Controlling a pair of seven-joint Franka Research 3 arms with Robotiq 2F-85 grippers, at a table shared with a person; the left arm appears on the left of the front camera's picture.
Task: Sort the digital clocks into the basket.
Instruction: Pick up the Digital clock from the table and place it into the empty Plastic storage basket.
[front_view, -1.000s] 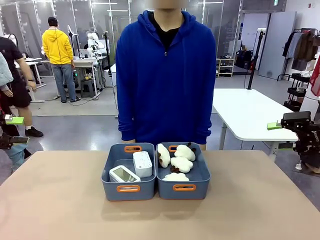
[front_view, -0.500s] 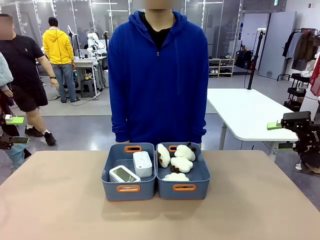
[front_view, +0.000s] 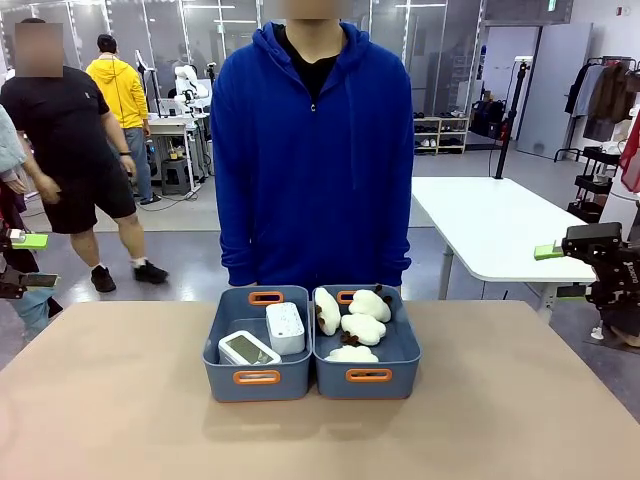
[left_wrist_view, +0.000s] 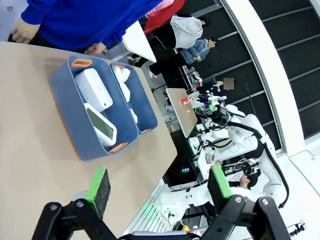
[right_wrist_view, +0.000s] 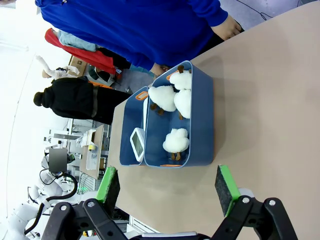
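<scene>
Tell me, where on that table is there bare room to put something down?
Bare table lies left of the left basket, right of the right basket, and across the near side in front of both. It is crowded mid-table: the baskets touch, one holding two digital clocks, the other the plush toys. Only a thin strip separates them from the person.

Four white plush toys (front_view: 362, 325) with brown bits lie in the right tub (front_view: 396, 371) on the tan surface (front_view: 120, 400); a person in a blue hoodie (front_view: 312, 150) stands just behind that tub.
</scene>
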